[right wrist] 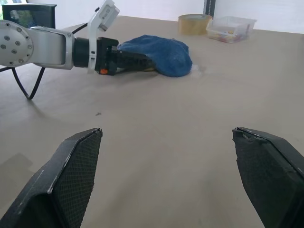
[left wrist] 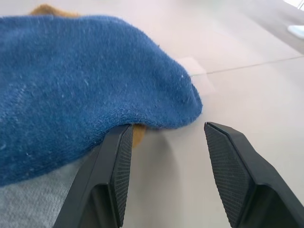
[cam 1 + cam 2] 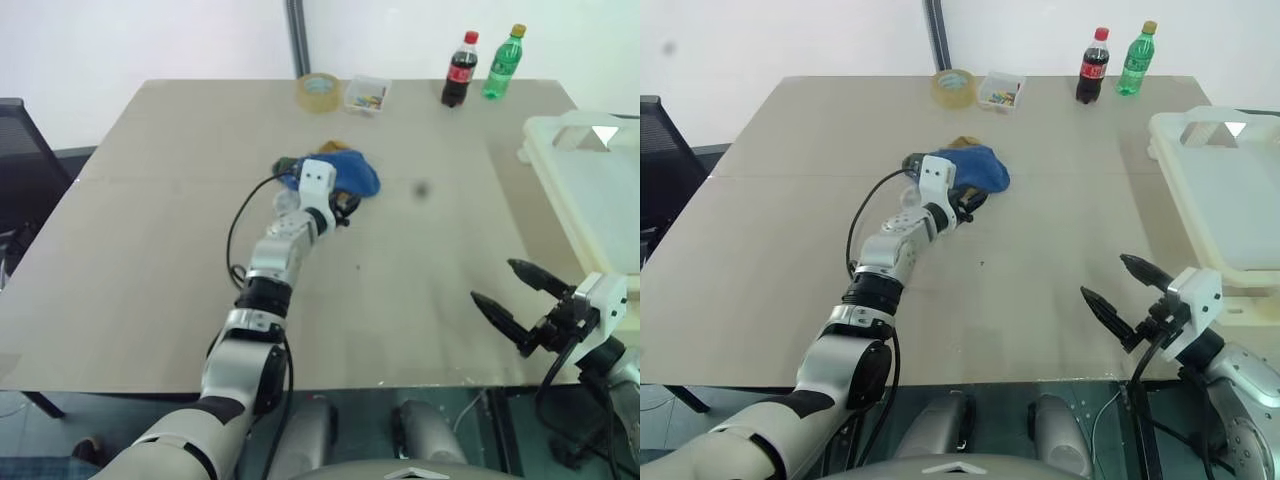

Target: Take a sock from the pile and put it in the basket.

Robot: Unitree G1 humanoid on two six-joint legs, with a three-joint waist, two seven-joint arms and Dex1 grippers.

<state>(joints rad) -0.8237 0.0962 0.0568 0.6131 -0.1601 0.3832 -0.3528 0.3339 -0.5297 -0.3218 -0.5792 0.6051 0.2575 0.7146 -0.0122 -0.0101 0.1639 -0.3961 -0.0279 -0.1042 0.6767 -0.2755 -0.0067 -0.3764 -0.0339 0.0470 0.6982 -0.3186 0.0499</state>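
Blue sock [image 3: 352, 172] tops the pile [image 3: 970, 166], which lies near the middle of the tan table [image 3: 150, 250], with grey and mustard fabric showing beneath it. Left gripper [image 2: 164, 156] rests at the pile's edge, its fingers apart, one finger [image 2: 116, 161] tucked under the blue sock's hem and the other on bare table; nothing is clasped. Right gripper [image 3: 1127, 294] hovers wide open and empty near the table's front edge, just beside the cream basket [image 3: 1200, 130] at the table's right side.

I see the pile [image 2: 71, 85] as soft, fuzzy knit cloth, the worktop [image 3: 150, 250] smooth and matt, the basket [image 3: 1225, 190] smooth pale plastic, and the left gripper's pads [image 2: 124, 166] finely textured black.
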